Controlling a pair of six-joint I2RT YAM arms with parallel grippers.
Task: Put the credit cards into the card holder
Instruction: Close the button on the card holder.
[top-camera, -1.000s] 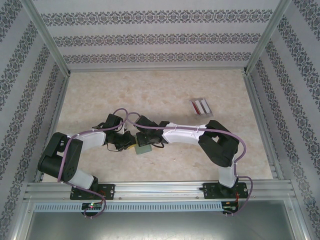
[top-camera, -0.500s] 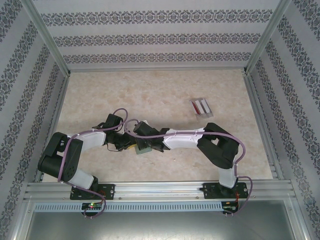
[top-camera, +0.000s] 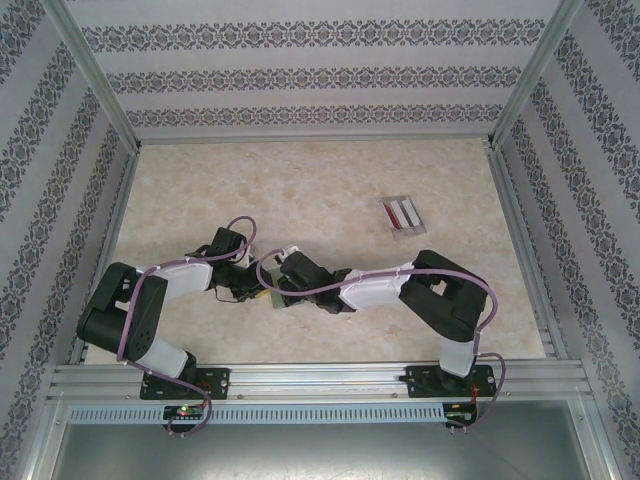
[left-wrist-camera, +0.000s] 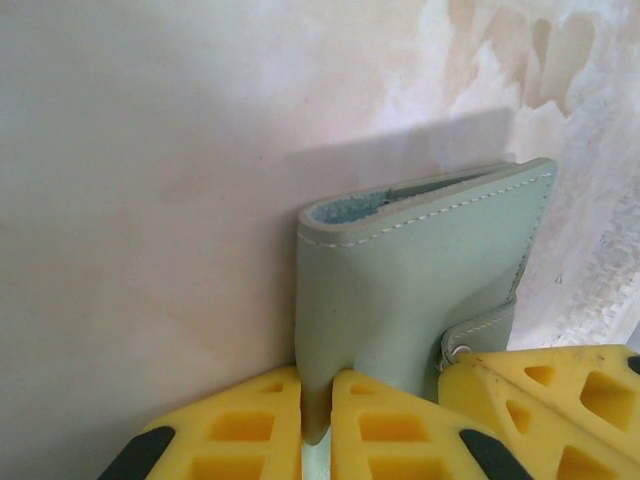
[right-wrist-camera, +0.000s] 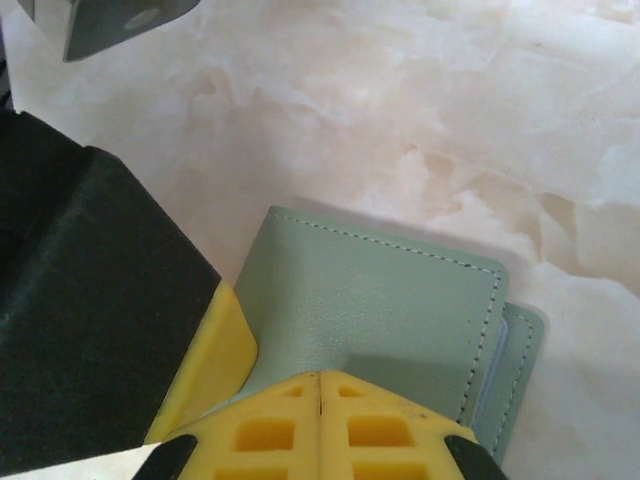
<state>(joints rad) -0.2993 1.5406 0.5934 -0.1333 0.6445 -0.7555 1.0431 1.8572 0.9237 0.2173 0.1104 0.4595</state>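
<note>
The card holder (top-camera: 283, 299), a pale grey-green bifold wallet, stands folded on the table between both arms. In the left wrist view the card holder (left-wrist-camera: 420, 270) stands on edge, and my left gripper (left-wrist-camera: 316, 400) is shut on its folded cover; the tab with its round snap (left-wrist-camera: 462, 349) sits beside the right arm's yellow fingers (left-wrist-camera: 545, 395). My right gripper (right-wrist-camera: 320, 392) is shut, its tips pressed together right over the card holder (right-wrist-camera: 370, 300). The credit cards (top-camera: 402, 213), red and white, lie far off at the right rear.
A clear plastic tray (top-camera: 410, 224) holds the cards at the right rear. The marbled table (top-camera: 300, 190) is fenced by aluminium rails and patterned walls. The left arm's black body (right-wrist-camera: 80, 300) crowds the right wrist view.
The right arm has turned its gripper, keeping it at the card holder. The left arm has held still on the wallet.
</note>
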